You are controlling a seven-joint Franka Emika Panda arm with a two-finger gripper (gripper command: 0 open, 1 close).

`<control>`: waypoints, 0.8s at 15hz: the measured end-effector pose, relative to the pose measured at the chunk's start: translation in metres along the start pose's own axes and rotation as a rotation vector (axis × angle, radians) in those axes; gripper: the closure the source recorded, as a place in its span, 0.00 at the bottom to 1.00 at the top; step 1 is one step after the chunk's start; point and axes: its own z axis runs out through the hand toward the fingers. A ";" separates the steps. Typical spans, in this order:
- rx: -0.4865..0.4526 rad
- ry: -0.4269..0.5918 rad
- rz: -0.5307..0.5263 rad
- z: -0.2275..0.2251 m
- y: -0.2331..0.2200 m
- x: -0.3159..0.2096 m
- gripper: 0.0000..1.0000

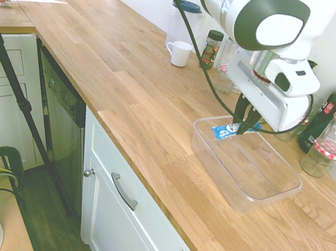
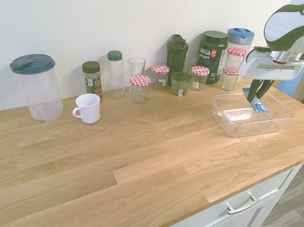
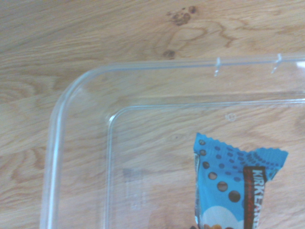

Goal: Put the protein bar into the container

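One protein bar, one clear container, one white mug, one lidded pitcher, one drinking glass and five red-checked jars stand from nine to three o'clock along the counter.

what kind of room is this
Most likely a kitchen: a long wooden countertop over white drawers, with a mug and checked-lid jars along the wall.

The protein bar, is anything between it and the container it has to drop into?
Nothing visible. The pincer is shut on the protein bar and holds it above the container, near one corner. The tub has no lid and nothing shows inside it, so the way down looks clear.
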 end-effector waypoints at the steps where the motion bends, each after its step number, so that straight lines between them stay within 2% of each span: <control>1: -0.001 -0.003 -0.002 0.004 0.003 0.008 1.00; 12: 0.004 -0.035 -0.012 0.033 0.007 0.044 1.00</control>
